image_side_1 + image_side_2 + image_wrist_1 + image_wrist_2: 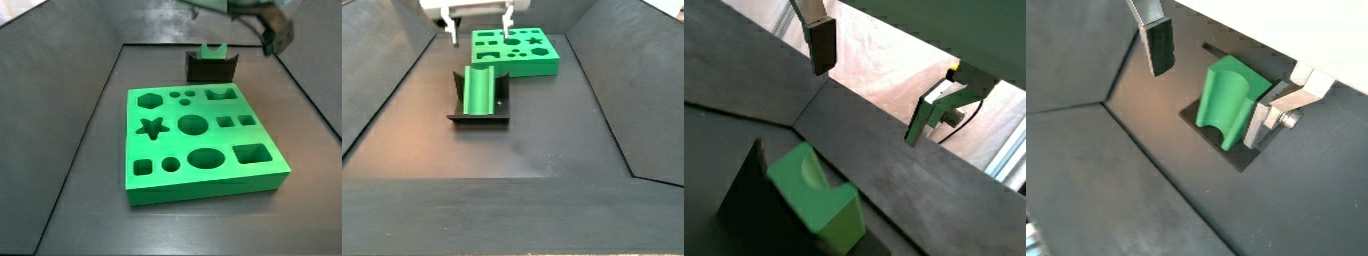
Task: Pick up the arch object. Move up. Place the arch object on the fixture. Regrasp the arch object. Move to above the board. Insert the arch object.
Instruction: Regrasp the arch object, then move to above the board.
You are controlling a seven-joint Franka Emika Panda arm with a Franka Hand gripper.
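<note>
I see the arch object (476, 90) resting in the fixture (480, 116), lying along its notch, on the dark floor just short of the board (516, 52). My end effector (476, 22) hangs above it with its fingers (508, 20) spread and nothing between them, clear of the piece. In one wrist view the arch object (1229, 100) sits below and apart from the nearer finger (1157, 45); a side view shows it upright on the fixture (210, 68) behind the board (201, 140).
</note>
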